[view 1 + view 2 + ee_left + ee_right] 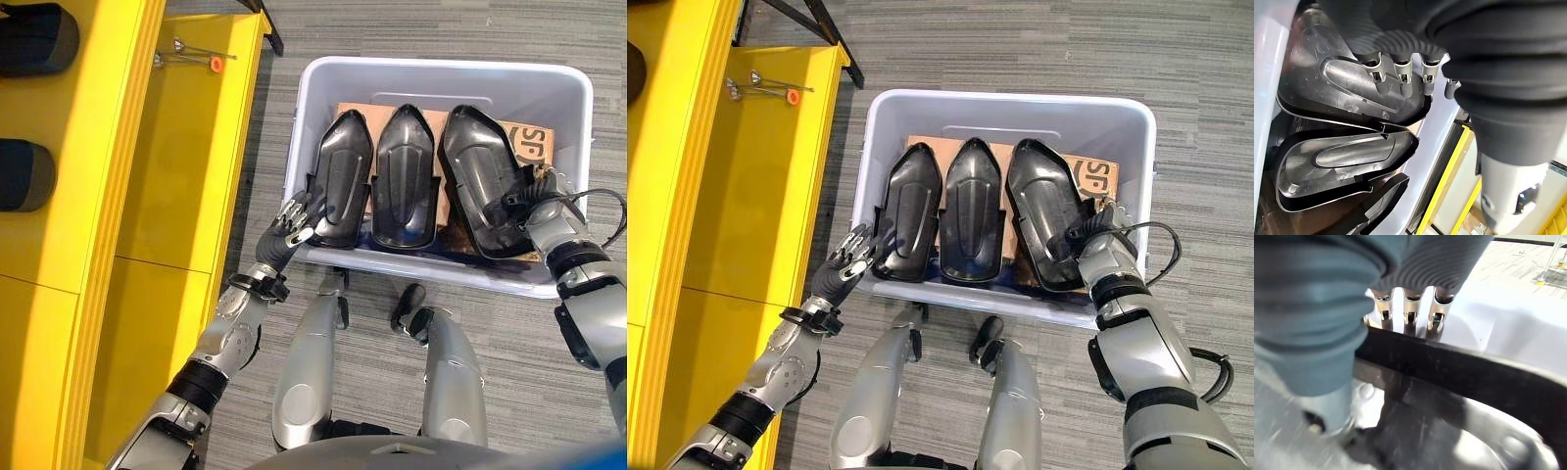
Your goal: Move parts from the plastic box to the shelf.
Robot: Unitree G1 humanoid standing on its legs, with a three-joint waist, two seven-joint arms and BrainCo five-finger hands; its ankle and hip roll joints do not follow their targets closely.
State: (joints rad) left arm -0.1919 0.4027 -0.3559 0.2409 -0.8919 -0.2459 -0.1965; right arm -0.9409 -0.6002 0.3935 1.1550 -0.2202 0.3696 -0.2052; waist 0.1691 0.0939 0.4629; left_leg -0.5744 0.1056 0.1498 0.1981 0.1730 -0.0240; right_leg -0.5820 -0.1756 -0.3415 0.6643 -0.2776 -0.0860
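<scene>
From the left eye view, a pale plastic box (323,73) sat on grey carpet (421,29), holding three black moulded parts side by side on a sheet of cardboard (358,108): a left part (343,166), a middle part (405,181) and a right part (480,176). The yellow shelf (186,147) stood just beside the box on the robot's left, with a small metal tool with an orange tip (201,57) lying near its far end and two dark rounded objects (29,39) at the upper tier. The left hand (294,223) hovered open at the box's near-left corner, near the left part's edge.

In the right eye view, the right hand (1099,227) lay over the near end of the right part, inside the box's right wall.

The left wrist view showed the left hand's fingers (1403,78) spread open near the rim of the left part, not gripping it.

The right wrist view showed the right hand's fingers (1410,311) reaching past the black rim of the right part, their tips hidden behind it, so the grip could not be judged.
</scene>
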